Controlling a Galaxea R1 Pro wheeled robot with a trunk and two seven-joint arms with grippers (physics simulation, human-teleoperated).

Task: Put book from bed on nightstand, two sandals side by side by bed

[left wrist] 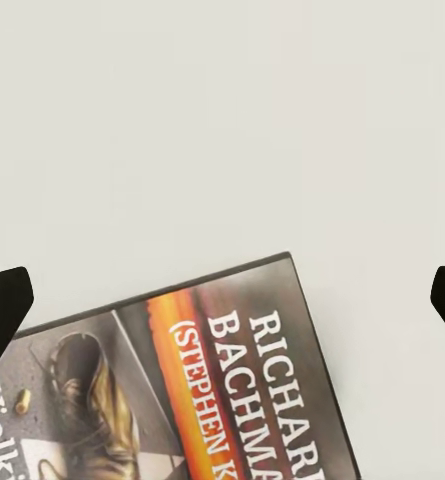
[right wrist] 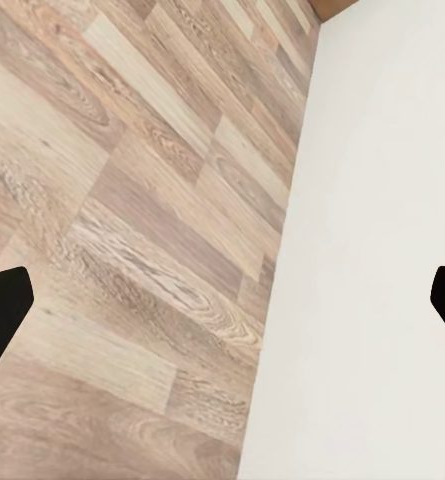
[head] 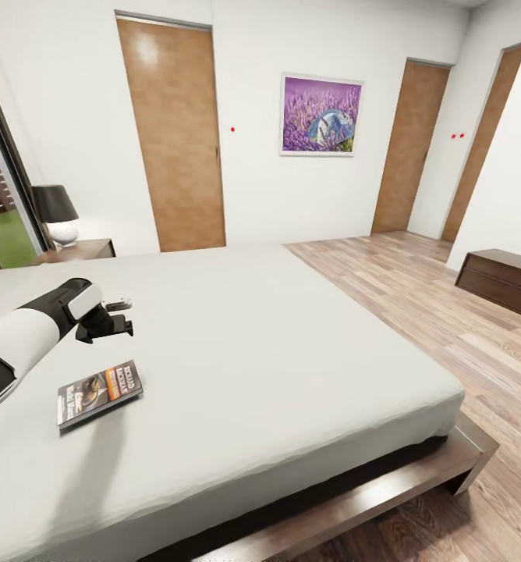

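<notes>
1. Bedroom walls are white, with wooden doors, a purple painting [head: 321,115] and plank flooring [head: 416,289] to the right of the bed [head: 292,367].
2. On the near-left part of the mattress the book [head: 99,393] lies flat, cover up, well apart from the nightstand [head: 77,251] at the far left, where a lamp [head: 56,214] stands.
3. Above the mattress, just beyond the book, hangs the left gripper [head: 118,316], jaws spread wide and holding nothing.
4. Over the floor beside a white wall, the right gripper [right wrist: 222,300] also looks wide open and empty.
5. Risk: a thin paperback flat on soft bedding gives the fingers little edge; they may dig into the mattress or push the book away.
6. Risk: the lamp crowds the nightstand top and may get knocked.
</notes>
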